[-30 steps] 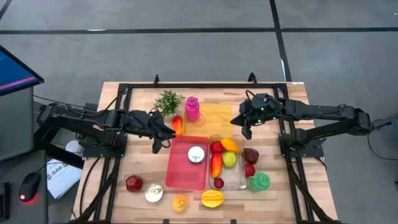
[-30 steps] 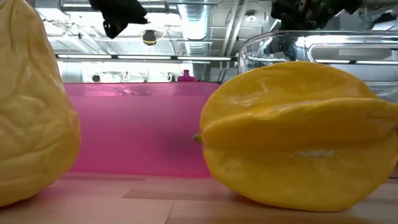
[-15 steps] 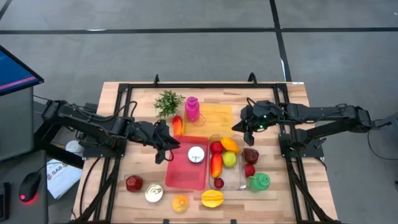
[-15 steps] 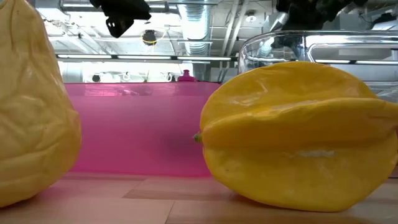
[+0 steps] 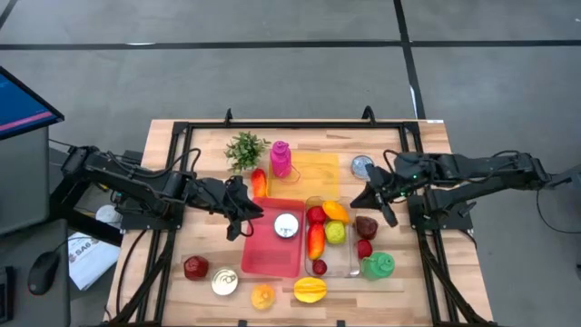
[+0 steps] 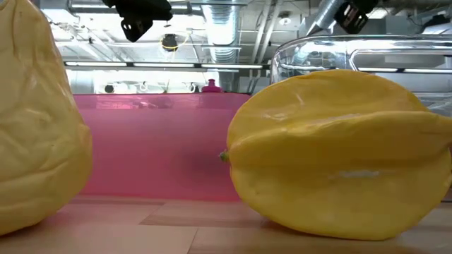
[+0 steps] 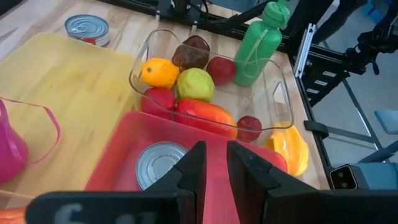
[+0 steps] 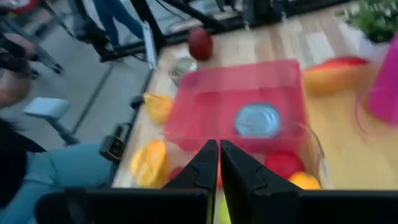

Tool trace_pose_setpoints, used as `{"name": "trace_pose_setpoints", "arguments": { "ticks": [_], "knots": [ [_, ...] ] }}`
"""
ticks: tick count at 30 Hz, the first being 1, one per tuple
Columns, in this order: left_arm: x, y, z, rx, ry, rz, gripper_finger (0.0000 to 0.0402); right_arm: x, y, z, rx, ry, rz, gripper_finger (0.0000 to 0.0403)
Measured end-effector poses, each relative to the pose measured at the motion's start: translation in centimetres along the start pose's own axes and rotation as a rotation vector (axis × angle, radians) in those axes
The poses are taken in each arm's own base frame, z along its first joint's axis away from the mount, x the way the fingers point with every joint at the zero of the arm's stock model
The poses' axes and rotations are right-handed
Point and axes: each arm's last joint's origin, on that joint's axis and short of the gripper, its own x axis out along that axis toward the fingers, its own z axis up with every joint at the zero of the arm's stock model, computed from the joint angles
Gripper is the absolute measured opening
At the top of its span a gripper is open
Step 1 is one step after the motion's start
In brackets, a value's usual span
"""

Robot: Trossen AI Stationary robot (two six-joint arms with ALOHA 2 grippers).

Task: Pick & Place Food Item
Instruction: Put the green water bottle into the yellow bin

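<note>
My left gripper point(image 5: 243, 218) point(image 7: 216, 171) hovers over the left edge of the pink tray point(image 5: 263, 245), its fingers a narrow gap apart and holding nothing. A silver can point(image 5: 288, 225) point(image 7: 158, 165) stands in that tray. My right gripper point(image 5: 377, 195) point(image 8: 219, 162) is shut and empty, above the table just beyond the far right corner of the clear container point(image 5: 349, 263). In the container lie an orange point(image 7: 158, 71), a green apple point(image 7: 194, 84), red apples and a long red-orange fruit point(image 7: 205, 115). A yellow star fruit point(image 5: 310, 289) point(image 6: 339, 148) rests on the table near the front edge.
A second can point(image 5: 362, 165) stands beside the yellow board point(image 5: 315, 173). A dark red fruit point(image 5: 367, 227), a small red one and a green bottle point(image 5: 379, 265) are right of the container. A pink bottle point(image 5: 280, 159), a plant point(image 5: 245, 148), a third can point(image 5: 224, 282) and a yellow fruit point(image 5: 263, 295) also stand about.
My left gripper has moved toward the near edge and rightward to the pink tray's left edge, then held still. My right gripper has moved toward the table's right and near edges, uncovering the can beside the yellow board.
</note>
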Motion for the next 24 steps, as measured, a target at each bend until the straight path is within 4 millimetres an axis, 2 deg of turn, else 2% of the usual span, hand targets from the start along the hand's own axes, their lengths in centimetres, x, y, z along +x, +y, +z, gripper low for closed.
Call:
{"name": "trace_pose_setpoints", "arguments": {
  "ticks": [6,10,16,24],
  "knots": [
    [0.0,0.0,0.1,-0.001,-0.005,-0.002,0.0053,-1.4,2.1,-0.5,-0.047,-0.004,0.134,0.0003],
    [0.0,0.0,0.1,-0.001,-0.006,-0.002,0.0053,-2.3,3.7,-1.5,-0.029,0.000,0.072,0.0002],
    [0.0,0.0,0.3,-0.005,-0.025,-0.007,0.0053,-3.0,5.4,-3.8,0.009,0.098,-0.021,0.0001],
    [0.0,-0.1,0.4,-0.008,-0.038,-0.011,0.0053,-3.3,8.0,-5.6,-0.122,0.165,0.061,0.0001]
  ]
}}
